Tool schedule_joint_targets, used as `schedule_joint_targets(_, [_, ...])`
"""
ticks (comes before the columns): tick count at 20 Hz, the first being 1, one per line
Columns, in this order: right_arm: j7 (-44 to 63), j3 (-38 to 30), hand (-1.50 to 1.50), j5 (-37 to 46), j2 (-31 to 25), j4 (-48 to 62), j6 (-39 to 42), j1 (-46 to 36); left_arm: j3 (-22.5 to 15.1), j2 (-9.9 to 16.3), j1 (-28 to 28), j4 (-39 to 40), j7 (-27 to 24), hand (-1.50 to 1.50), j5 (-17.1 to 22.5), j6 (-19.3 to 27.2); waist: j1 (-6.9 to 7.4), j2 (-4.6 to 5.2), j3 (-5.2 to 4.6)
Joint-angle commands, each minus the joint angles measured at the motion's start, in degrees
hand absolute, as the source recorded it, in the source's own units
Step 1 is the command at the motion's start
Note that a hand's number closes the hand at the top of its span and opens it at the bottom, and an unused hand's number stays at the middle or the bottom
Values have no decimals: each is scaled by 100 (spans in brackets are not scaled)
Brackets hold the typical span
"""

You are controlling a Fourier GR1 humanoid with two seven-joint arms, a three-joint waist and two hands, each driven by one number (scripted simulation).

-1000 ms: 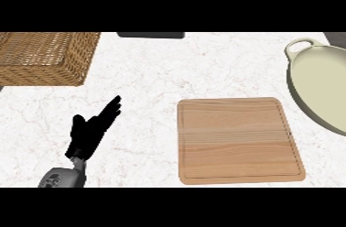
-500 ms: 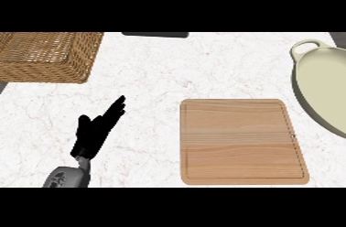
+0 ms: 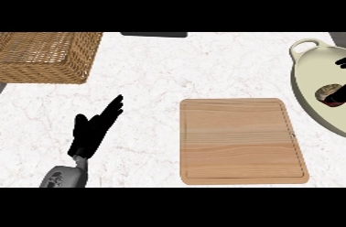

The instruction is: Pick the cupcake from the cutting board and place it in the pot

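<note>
Cupcake's sitting in the pot, board is bare.

Nearest thing is the left hand (image 3: 93, 132) at the near left, resting on its grey forearm with fingers straight and relaxed, holding nothing, above the white marble counter (image 3: 175, 66). Just right of it, near the middle, lies the wooden cutting board (image 3: 240, 140), flat, with nothing on it. Further back on the right edge is the cream pot (image 3: 305, 68), partly cut off, and the cupcake (image 3: 332, 94) is inside it, dark base with a pale top. A bit of black by the pot's far right edge might be the right hand, honestly can't tell. Far left there's a wicker basket (image 3: 44, 56), and a dark strip (image 3: 154, 34) at the far edge.
</note>
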Motion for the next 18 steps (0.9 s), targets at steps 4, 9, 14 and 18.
schedule_joint_targets(4, [-1119,-1305,-150,-1104,296,-231,-1419,-189,57,-50,-4,84,-8,0,39,28,-144,-5,17])
schedule_joint_targets(9, [-1460,-2350,-150,-1947,98,-267,-2119,-221,190,181,168,-77,36,0,178,-169,-192,-53,4])
schedule_joint_targets(14, [-1863,-3022,-150,-2378,-495,-114,-2378,-220,122,-86,36,21,52,0,-53,224,-199,-35,-2])
schedule_joint_targets(18, [-2557,-3564,-150,-2841,-756,-4,-2187,216,120,57,286,-289,87,0,18,44,-191,-55,-1])
